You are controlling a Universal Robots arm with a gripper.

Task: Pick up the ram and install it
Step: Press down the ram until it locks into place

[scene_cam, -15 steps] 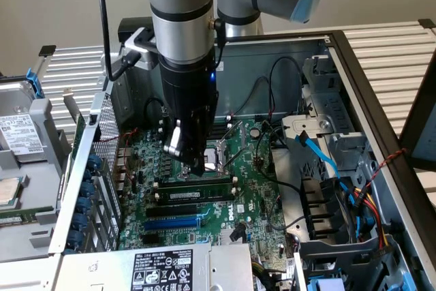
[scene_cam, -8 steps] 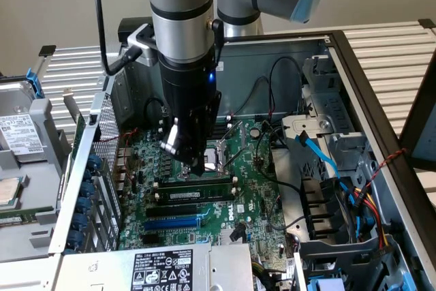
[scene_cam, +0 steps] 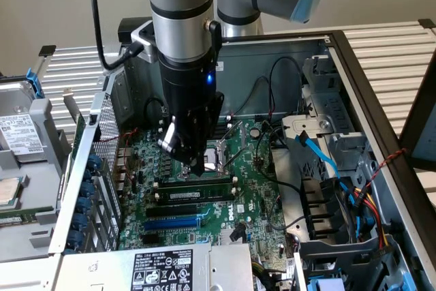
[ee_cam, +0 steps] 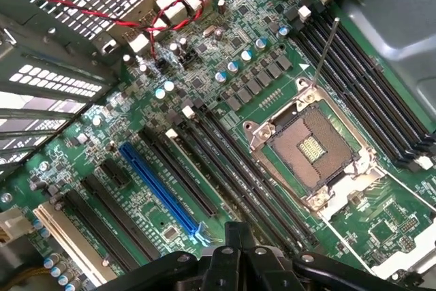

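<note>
Ram, the long thin green circuit-board stick with a white label (scene_cam: 193,195), lies lengthwise among the long black plastic memory slots (scene_cam: 194,183) on the green motherboard (scene_cam: 253,189). That puts it just below the gripper and a little to the near side of its tips. Your gripper (scene_cam: 198,167) is pinched right down, jaws together, with nothing between them, and it hangs low over the slot row. The square silver processor socket (scene_cam: 218,156) is just behind it.

It looks to me like the seating stage: the stick is down at the slots and out of the grip. From here you cannot tell whether it is fully home or whether the end latches have caught.

To do this well, treat the closed tips as a pusher. Keep them square over the stick's top edge and press straight down, not at a slant. A slanted push could tip the stick sideways. Go gently; the board should not flex. Work one end, then the other. Stay off the long bright blue slot (scene_cam: 174,223) on the far side of the ram from the gripper.
</note>
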